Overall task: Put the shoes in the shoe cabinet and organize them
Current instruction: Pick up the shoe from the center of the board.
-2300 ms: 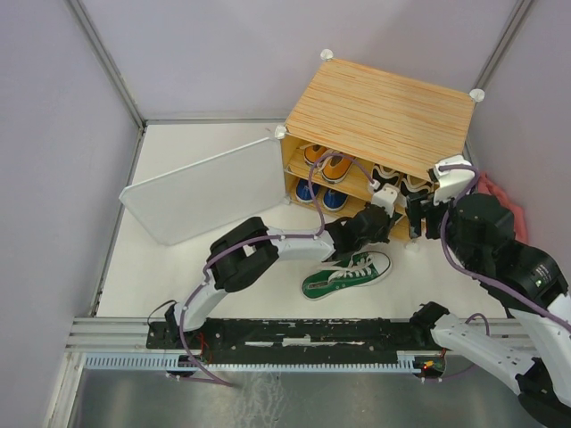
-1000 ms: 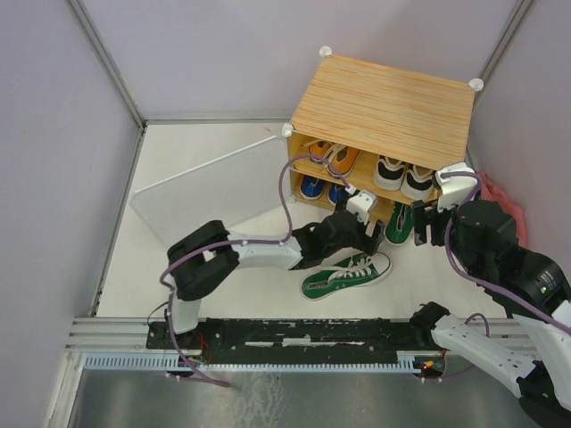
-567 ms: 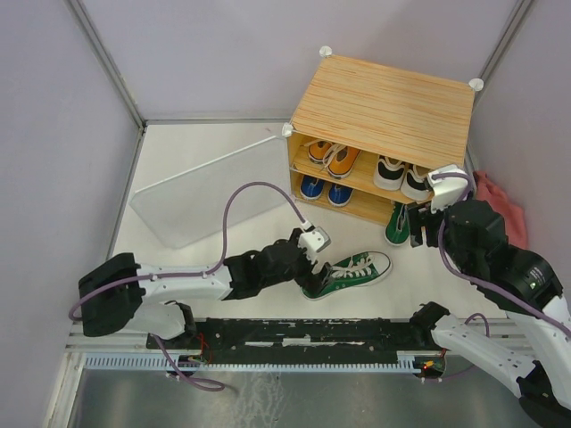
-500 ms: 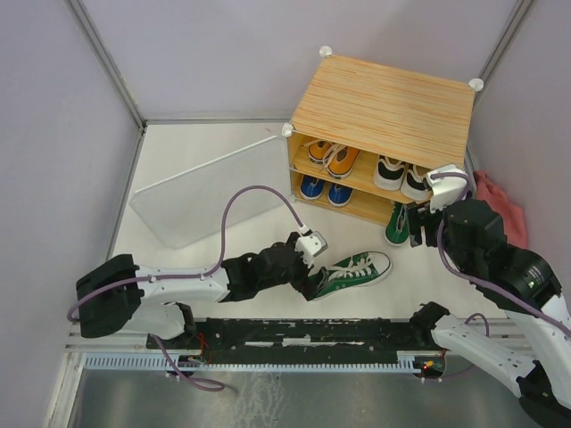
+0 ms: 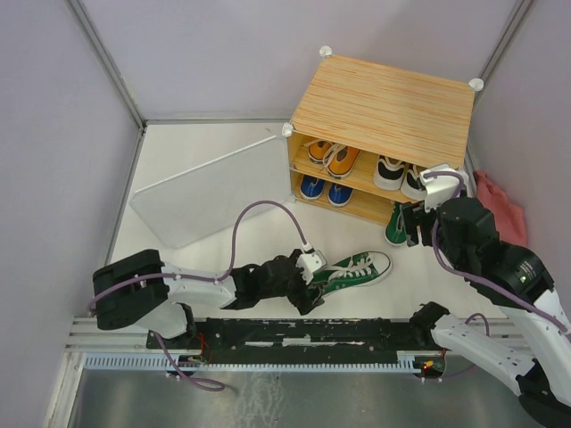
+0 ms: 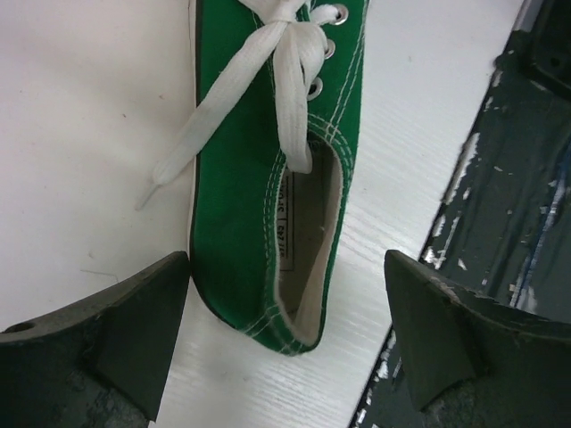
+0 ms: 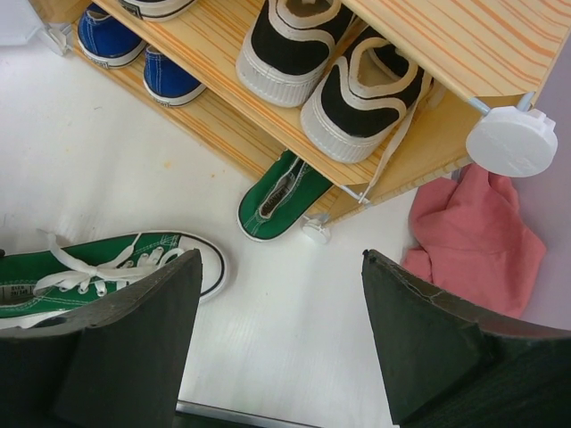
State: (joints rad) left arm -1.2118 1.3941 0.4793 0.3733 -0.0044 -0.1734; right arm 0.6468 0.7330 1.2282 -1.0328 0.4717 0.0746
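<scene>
Item: green sneaker, loose on the surface, heel end between the wide-open, empty jaws of my left tool.
Light, soft canvas, stiffer rubber sole; I'd pinch across the heel collar.

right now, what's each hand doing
Left hand: open, straddling the heel of the green shoe on the table.
Right hand: open, empty.
</scene>
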